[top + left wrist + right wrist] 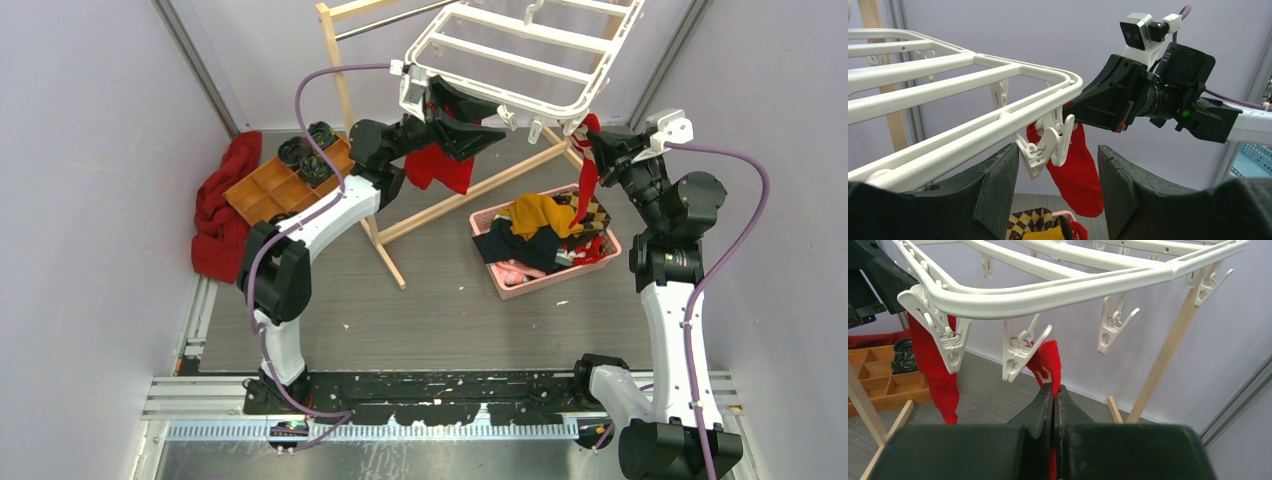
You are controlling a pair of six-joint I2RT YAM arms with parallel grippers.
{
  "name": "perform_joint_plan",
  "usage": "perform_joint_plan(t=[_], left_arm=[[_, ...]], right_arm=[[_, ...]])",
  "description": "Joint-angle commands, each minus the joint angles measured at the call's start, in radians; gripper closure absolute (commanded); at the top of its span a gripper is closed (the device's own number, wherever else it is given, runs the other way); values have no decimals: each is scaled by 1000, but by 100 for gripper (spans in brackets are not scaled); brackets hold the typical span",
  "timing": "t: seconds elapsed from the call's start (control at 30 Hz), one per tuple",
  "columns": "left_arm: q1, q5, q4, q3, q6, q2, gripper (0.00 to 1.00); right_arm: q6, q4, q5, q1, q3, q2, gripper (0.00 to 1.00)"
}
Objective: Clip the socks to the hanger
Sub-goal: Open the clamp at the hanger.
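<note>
White hanger, top view: the hanger [512,58] tilts above the far end of the desk [450,310], in front of a wooden rack [390,235].
Edges, top view: plain walls close in on the left and right. Bare grey surface lies between the arm bases and a pink basket [560,278].
Left fingers, top view: the left fingers [480,112] are at the middle of the frame's near edge, with a second sock [440,165] hanging beneath.
Right fingers, top view: the right fingers [597,145] are at the near-right corner. The held sock [587,180] dangles over the basket.
Containers, top view: the basket holds mustard, checkered and dark garments. A wooden tray [265,195] beside a dark red cloth [215,215] has dark rolls in its far compartments.
Left fingers, left wrist view: the left fingers [998,185] are parted wide, one on either side of a clip [1048,147] under the corner rail. They grip nothing, and contact with the clip cannot be told.
Held sock, left wrist view: the held sock [1078,170] hangs just behind that clip, with its top at the right fingers' tip.
Basket, left wrist view: checkered, mustard and red cloth shows, at the bottom edge.
Right fingers, right wrist view: the right fingers [1040,407] are pressed together on the held sock [1050,360], whose cuff stands just behind a clip [1020,352].
Room, right wrist view: more clips hang free along the curved rail, with open air below them.
Second sock, right wrist view: the second sock [933,365] hangs at the left corner clip, which hides its top.
Tray, right wrist view: the wooden tray [878,385] shows one dark roll.
</note>
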Motion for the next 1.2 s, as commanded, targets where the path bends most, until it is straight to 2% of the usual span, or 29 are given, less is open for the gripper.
perform_joint_plan(t=[0.0,0.53,1.17], left_arm=[[-13,-19,-24,31,-2,-3,40],[-33,-123,-116,-17,84,-38,37],[-42,-135,-128,-14,110,-34,36]], right_arm=[[14,38,-6,-7,16,-14,99],[15,40,-3,-8,15,-17,99],[15,40,-4,-8,15,-17,99]])
